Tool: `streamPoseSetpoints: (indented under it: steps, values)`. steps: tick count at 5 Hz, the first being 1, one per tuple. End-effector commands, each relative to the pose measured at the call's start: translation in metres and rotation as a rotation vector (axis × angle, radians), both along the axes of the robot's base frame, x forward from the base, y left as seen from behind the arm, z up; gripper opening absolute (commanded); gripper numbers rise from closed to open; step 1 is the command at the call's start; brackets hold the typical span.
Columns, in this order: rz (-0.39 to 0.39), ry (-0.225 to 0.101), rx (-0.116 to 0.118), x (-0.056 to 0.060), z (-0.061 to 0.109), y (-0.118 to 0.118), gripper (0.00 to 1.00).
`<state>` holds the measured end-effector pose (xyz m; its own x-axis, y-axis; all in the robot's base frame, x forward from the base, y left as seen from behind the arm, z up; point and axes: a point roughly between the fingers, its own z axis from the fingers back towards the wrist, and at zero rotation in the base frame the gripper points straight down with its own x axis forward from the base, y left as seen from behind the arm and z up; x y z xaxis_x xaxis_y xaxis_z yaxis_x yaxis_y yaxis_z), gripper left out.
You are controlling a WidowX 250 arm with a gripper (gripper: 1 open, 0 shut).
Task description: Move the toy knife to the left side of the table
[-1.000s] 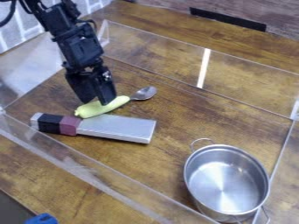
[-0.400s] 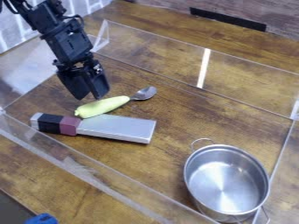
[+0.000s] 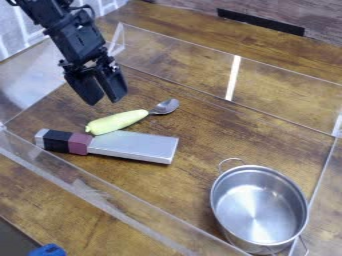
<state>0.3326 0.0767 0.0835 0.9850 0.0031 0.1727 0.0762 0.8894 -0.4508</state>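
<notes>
The toy knife [image 3: 110, 146] lies flat on the table [image 3: 227, 135] at the front left, its grey blade pointing right and its black-and-maroon handle close to the left clear wall. My gripper [image 3: 103, 96] hangs above and behind it, over the left part of the table, angled downward. Its jaws stand open with nothing between them, and it touches neither the knife nor the spoon.
A metal spoon [image 3: 130, 117] with a yellow-green handle lies just behind the knife, under the gripper's right side. A steel pot [image 3: 258, 210] stands at the front right. Low clear plastic walls [image 3: 234, 76] border the tabletop.
The gripper has lifted up and drifted left, away from the spoon's handle where it stood low a second ago. Knife, spoon and pot have not moved.
</notes>
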Motion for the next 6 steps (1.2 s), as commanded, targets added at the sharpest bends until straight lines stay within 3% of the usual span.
streamPoseSetpoints:
  steps: [1,3,4,5,6]
  values:
    - [-0.050,-0.079,0.011,0.007,0.032,-0.001,1.00]
    - [-0.154,-0.077,-0.002,-0.004,0.025,-0.007,1.00]
    - [-0.178,-0.077,-0.005,-0.008,0.002,-0.015,1.00]
    - [-0.199,-0.089,-0.004,-0.014,-0.002,-0.029,1.00]
    - [-0.203,-0.094,0.005,-0.016,0.012,-0.041,1.00]
